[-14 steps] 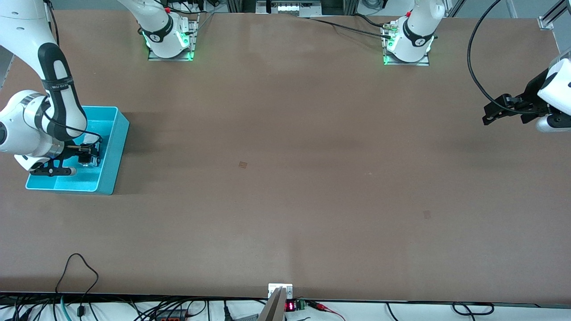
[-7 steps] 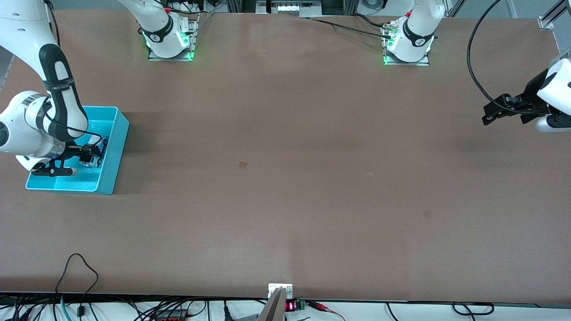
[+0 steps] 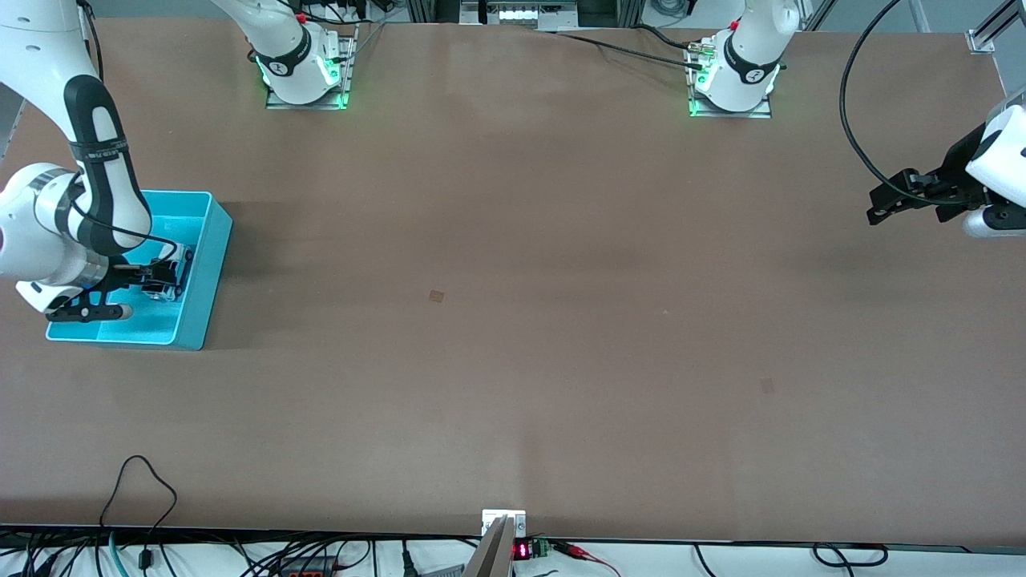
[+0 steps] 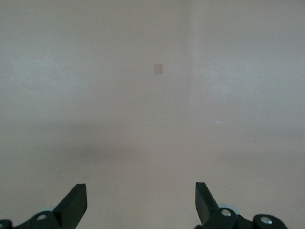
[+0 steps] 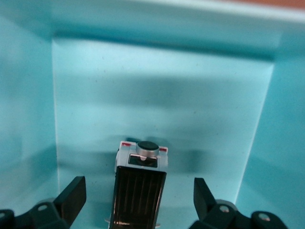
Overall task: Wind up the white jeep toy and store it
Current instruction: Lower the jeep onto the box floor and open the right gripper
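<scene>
Brown table (image 3: 513, 320): big and flat.
Blue bin (image 3: 210, 264): sits at the right arm's end.
Right gripper (image 5: 138, 200): wide open in the bin, holding nothing.
Left gripper (image 4: 140, 202): wide open, empty, waiting over the table.
White jeep toy (image 5: 141, 183): on the bin floor, between the right fingers.

A broad brown matte worktop (image 3: 513, 264) fills nearly the whole front view, lit evenly from above with soft shadows. Two small darker square marks (image 3: 436, 296) sit on its surface. Along the edge nearest the front camera, black cables (image 3: 136, 489) trail over a pale floor, beside a small red digital display (image 3: 521, 550). Grey aluminium framing (image 3: 990, 28) stands at one corner
</scene>
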### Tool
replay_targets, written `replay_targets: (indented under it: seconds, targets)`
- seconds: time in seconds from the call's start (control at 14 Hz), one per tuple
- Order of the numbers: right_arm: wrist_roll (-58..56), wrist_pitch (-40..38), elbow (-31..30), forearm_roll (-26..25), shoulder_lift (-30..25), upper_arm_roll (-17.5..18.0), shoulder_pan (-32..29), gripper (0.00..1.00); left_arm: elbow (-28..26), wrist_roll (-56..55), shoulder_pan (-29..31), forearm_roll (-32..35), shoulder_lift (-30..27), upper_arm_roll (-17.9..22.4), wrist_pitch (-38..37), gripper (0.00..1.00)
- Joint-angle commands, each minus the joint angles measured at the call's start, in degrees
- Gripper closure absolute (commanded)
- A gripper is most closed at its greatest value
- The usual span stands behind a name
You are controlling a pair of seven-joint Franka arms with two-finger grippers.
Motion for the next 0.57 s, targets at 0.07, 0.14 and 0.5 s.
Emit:
replay_targets:
  seconds: [0.07, 0.14, 0.5]
  targets:
    - [-1.22, -5.84, 1.62, 0.42, -5.58, 0.39, 0.05, 0.00, -0.73, 0.93, 0.33, -0.96, -1.19, 0.13, -0.14, 0.00]
    - [-1.13, -8.91, 3.99, 0.33, -6.19, 0.57, 0.14, 0.00, -0.73, 0.93, 0.33, -0.96, -1.19, 0.13, -0.23, 0.00]
    - [-0.96, -25.71, 17.18, -0.54, -7.77, 1.62, 0.23, 0.00, -0.64, 0.93, 0.24, -0.96, -1.19, -0.13, -0.05, 0.00]
